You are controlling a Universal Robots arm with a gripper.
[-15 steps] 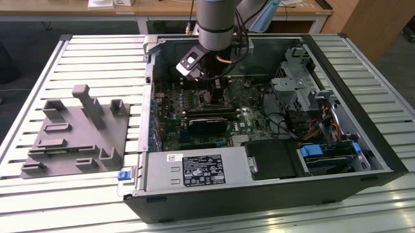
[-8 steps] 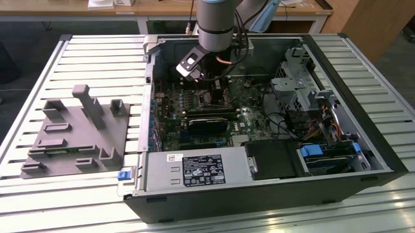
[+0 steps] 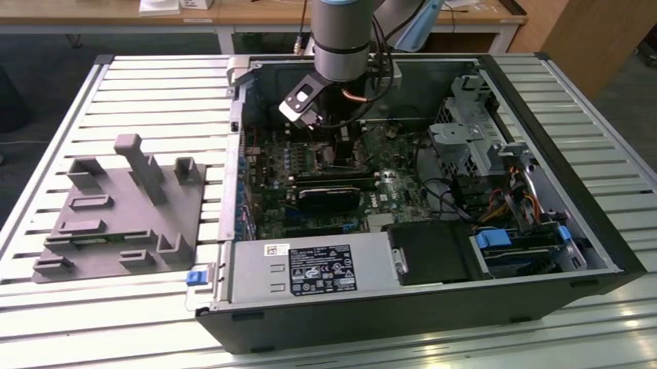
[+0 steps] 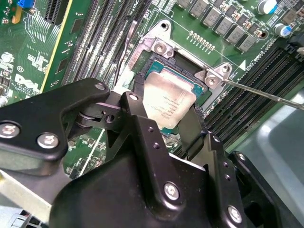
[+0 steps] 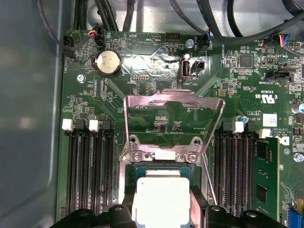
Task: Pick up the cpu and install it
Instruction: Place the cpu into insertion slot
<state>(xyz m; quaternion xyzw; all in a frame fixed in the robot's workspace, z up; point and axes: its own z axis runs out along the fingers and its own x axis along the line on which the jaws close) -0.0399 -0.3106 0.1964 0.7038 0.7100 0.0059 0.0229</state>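
Observation:
The cpu (image 4: 167, 100) (image 5: 161, 197), a small silver-topped square chip, lies level in or just over the dark socket (image 4: 153, 61) on the green motherboard. In both wrist views my gripper (image 4: 164, 118) (image 5: 161, 211) stands over it, its black fingers (image 4: 137, 110) pressed against two opposite edges of the chip. The socket's metal frame (image 5: 173, 121) is swung up open beyond the chip. In the exterior view the gripper (image 3: 334, 129) reaches down into the open computer case (image 3: 411, 315), above the board's upper middle.
Rows of memory slots (image 5: 88, 166) flank the socket on both sides. A thin metal lever (image 4: 266, 93) sticks out beside the socket. Cables (image 3: 467, 204) and drive cages fill the case at the exterior view's right. A grey tray (image 3: 118, 215) with upright blocks stands outside at the exterior view's left.

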